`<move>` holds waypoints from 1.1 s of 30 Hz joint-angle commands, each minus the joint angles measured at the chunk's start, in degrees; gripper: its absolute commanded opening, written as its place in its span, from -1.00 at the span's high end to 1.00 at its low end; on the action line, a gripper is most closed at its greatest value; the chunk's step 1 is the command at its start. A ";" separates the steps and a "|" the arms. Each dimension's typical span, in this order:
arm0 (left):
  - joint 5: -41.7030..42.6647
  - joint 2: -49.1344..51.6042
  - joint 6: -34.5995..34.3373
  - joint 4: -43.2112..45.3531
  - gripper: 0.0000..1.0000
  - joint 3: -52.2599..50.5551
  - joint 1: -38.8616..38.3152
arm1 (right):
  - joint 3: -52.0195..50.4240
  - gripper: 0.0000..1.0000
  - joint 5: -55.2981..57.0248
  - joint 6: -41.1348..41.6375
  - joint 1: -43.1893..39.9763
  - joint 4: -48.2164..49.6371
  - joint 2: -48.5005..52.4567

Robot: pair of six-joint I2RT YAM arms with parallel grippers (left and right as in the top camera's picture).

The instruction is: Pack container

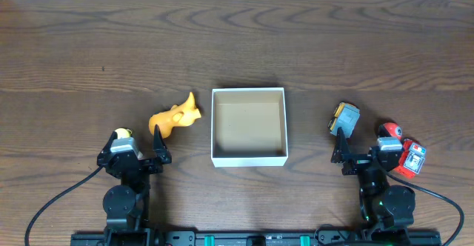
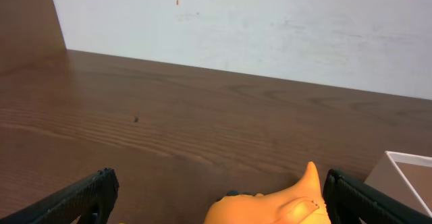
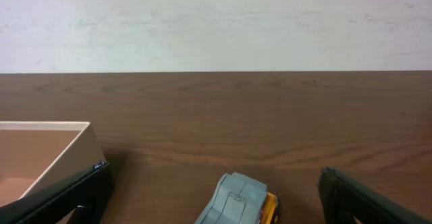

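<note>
The container [image 1: 249, 158], a square shallow box with white walls and a tan inside, sits mid-table with nothing in it. It also shows in the left wrist view [image 2: 412, 173] and in the right wrist view [image 3: 50, 150]. An orange toy [image 1: 175, 117] lies just left of it, between the fingers in the left wrist view [image 2: 280, 207]. A grey and yellow toy car [image 1: 344, 118] lies to its right, between the fingers in the right wrist view [image 3: 237, 200]. My left gripper [image 1: 138, 142] is open, just short of the orange toy. My right gripper [image 1: 361, 145] is open, just short of the car.
A red toy [image 1: 389, 132] and a red and white toy [image 1: 411, 159] lie right of the right gripper. A small yellow and white object [image 1: 122, 134] sits at the left gripper's outer finger. A white wall [image 3: 216, 21] rises behind the table's far edge.
</note>
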 commanded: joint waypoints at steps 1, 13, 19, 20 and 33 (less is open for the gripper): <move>-0.50 -0.22 0.33 -2.12 -0.96 -1.20 0.20 | -0.09 -0.98 -0.20 -0.70 -0.26 -0.24 -0.24; -0.50 -0.22 0.33 -2.12 -0.96 -1.20 0.20 | -0.09 -0.98 -0.20 -0.70 -0.26 -0.24 -0.24; -0.50 -0.22 0.33 -2.14 -0.96 -1.20 0.20 | -0.09 -0.98 -0.22 -0.70 -0.26 0.44 -0.24; -0.50 -0.22 0.33 -2.08 -0.96 -1.20 0.20 | -0.09 -0.98 -0.20 -0.70 -0.26 0.37 -0.24; -0.46 -0.11 -3.72 -2.12 -0.96 -1.07 0.20 | -0.09 -0.98 -1.77 14.14 -0.26 -0.42 0.98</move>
